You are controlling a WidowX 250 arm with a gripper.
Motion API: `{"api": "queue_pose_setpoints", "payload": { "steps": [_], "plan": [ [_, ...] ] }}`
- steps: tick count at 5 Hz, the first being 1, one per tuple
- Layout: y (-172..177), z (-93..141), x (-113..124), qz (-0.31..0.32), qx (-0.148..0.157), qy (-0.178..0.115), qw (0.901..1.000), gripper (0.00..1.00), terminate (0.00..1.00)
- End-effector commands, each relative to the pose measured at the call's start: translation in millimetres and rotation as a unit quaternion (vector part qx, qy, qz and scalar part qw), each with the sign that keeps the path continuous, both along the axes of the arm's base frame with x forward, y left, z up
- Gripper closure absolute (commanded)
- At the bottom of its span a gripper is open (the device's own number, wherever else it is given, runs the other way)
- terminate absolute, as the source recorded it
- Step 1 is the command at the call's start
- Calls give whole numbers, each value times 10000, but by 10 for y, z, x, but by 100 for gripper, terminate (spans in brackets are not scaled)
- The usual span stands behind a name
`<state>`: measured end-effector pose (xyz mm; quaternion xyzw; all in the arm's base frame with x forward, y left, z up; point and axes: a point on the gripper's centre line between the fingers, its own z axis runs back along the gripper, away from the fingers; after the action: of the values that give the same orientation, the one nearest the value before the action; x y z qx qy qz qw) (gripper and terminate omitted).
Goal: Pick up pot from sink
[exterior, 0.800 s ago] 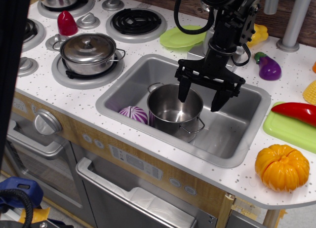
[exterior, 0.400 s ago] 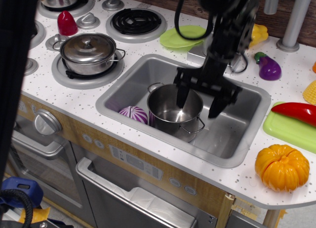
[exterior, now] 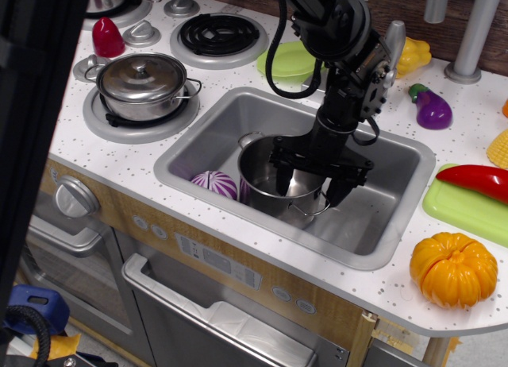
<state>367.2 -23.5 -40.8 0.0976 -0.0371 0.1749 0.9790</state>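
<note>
The gripper (exterior: 310, 183) is spread wide and straddles the right-hand wall of the pot (exterior: 274, 180): one finger reaches down inside the bowl, the other hangs outside it toward the right end of the sink (exterior: 381, 216), and nothing is clamped yet. The pot stands upright in the sink, left of the sink's middle and close to its front wall, with a purple-and-white striped ball (exterior: 214, 184) touching or nearly touching it on the left. One wire loop handle shows at the pot's far-left rim and another at its near-right rim, just below the outer finger. The pot looks like thin polished steel, so it should be light and stiff, with little give under the squeeze, but the smooth curved wall is likely slippery; a pinch on the rim could slide or tip the pot if it is not square to the wall. The rim edge between the two handles seems the best place to hold, since the thin handles may swing or twist. Lifting straight up should keep the pot from knocking the sink's front wall or dragging the ball. Away from the sink, a lidded pot (exterior: 143, 79) sits on a burner to the left on the table (exterior: 119, 156), and an orange pumpkin (exterior: 452, 268) lies to the right; neither is in the way.
</note>
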Motion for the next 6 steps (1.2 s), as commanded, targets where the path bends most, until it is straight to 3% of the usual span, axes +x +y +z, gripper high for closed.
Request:
{"api": "queue_pose_setpoints", "payload": {
  "steps": [1, 3, 5, 6],
  "plan": [
    [2, 6, 51, 124, 71, -224, 9996, 100, 0],
    [-140, 301, 80, 160, 202, 103, 9996, 100, 0],
    [-230, 986, 96, -44, 275, 549, 9981, 100, 0],
    [-270, 1235, 141, 55, 112, 513, 9986, 100, 0]
  ]
}}
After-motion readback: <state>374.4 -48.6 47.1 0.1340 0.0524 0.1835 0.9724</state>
